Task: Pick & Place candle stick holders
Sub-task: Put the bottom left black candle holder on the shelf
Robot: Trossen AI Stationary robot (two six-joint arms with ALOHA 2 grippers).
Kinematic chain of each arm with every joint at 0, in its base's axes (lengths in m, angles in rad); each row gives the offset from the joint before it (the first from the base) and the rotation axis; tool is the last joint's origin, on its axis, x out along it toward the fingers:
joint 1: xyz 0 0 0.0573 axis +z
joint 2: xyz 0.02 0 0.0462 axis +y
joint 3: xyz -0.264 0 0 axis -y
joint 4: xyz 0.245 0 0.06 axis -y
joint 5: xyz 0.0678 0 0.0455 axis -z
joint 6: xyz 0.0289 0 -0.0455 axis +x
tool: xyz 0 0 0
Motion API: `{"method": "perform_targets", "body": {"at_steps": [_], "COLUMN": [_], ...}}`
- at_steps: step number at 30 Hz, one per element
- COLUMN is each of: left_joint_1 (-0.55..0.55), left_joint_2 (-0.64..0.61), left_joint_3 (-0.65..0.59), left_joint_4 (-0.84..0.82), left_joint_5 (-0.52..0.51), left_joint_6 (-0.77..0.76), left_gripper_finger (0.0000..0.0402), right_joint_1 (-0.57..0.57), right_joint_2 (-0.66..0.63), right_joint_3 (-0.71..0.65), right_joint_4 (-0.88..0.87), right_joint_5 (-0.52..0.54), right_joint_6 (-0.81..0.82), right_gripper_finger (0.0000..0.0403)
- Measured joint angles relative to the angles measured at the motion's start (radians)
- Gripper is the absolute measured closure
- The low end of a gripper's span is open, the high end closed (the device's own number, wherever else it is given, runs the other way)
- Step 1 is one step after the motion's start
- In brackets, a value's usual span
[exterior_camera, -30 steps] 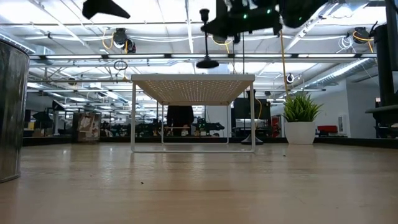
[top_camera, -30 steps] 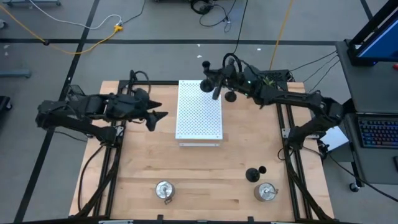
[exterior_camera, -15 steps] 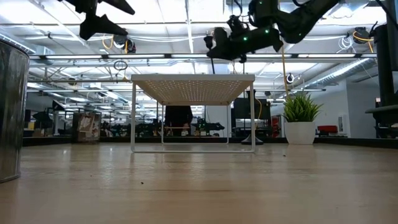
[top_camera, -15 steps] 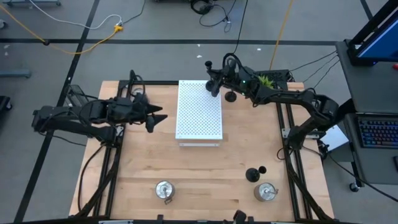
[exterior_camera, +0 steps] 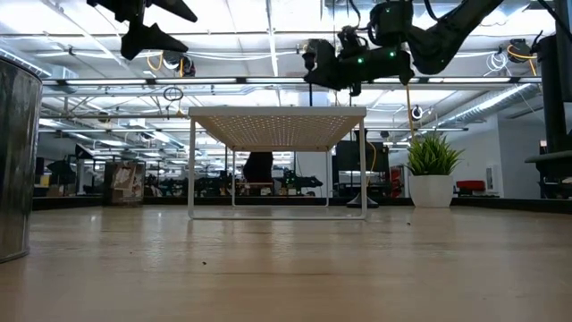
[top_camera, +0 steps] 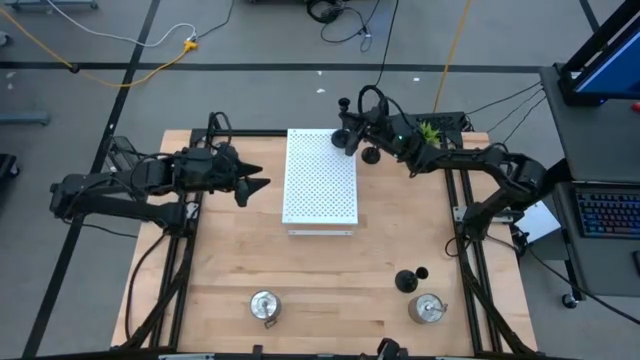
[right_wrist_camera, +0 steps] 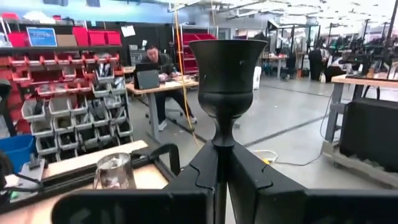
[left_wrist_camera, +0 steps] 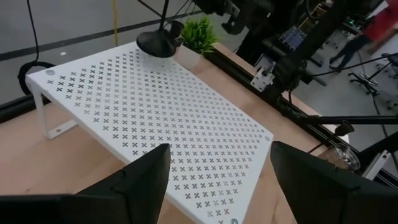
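High view first: my right gripper (top_camera: 352,137) sits over the far right corner of the white perforated board (top_camera: 320,178), clamped on a black candle stick holder (top_camera: 345,122). The board's surface lies straight beneath the claw, so I judge the coming move to be a plain release. A second black holder (top_camera: 371,154) stands just beside the claw, off the board's right edge, and the green plant (top_camera: 428,130) sits behind the wrist; both are close enough to clip if I swing sideways. The left gripper (top_camera: 248,185) waits beside the board's left edge, fingers spread and empty. Well away toward the near edge stand two silver holders (top_camera: 264,305) (top_camera: 427,308) and one more black holder (top_camera: 407,281).

Low view: the right claw (exterior_camera: 323,64) hangs above the board's (exterior_camera: 277,117) top, and the held holder's stem looks upright, its long axis vertical, with no clear air under it.

Left wrist view: the open fingers (left_wrist_camera: 142,182) frame the board (left_wrist_camera: 155,118), and at its far corner the round base (left_wrist_camera: 159,45) of the held holder rests on the surface, the plant (left_wrist_camera: 198,36) right behind.

Right wrist view: my fingers (right_wrist_camera: 245,177) are pinched tight on the stem of the black goblet (right_wrist_camera: 225,78), cup end pointing away from the claw. A silver holder (right_wrist_camera: 114,171) shows farther off.
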Motion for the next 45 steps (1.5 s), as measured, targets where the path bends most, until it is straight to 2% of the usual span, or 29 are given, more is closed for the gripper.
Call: {"method": "perform_targets", "body": {"at_steps": [16, 19, 25, 29, 34, 45], "left_joint_1": [-0.001, -0.020, -0.071, -0.087, -0.100, -0.013], "left_joint_2": [0.001, 0.002, 0.013, 0.013, -0.002, -0.053], "left_joint_3": [0.000, 0.000, 0.000, -0.054, -0.152, -0.213], "left_joint_4": [0.001, 0.013, -0.011, 0.031, 0.139, 0.204], "left_joint_5": [0.000, -0.060, -0.273, -0.335, -0.320, -0.188], "left_joint_6": [0.029, 0.072, 0.154, 0.143, 0.112, 0.154], "left_gripper_finger": [0.0117, 0.0117, 0.0117, 0.0117, 0.0117, 0.0117], "right_joint_1": [-0.005, -0.006, -0.006, -0.006, -0.006, -0.006], "right_joint_2": [0.035, 0.035, 0.044, 0.062, 0.064, 0.064], "right_joint_3": [-0.001, -0.001, -0.001, -0.001, -0.001, 0.000], "right_joint_4": [0.010, 0.010, 0.019, 0.029, 0.041, 0.031], "right_joint_5": [-0.004, -0.004, -0.004, -0.004, -0.007, -0.008], "right_joint_6": [-0.023, -0.023, -0.024, -0.016, -0.028, -0.029], "right_gripper_finger": [0.0394, 0.0394, 0.0392, 0.0392, 0.0391, 0.0390]}}
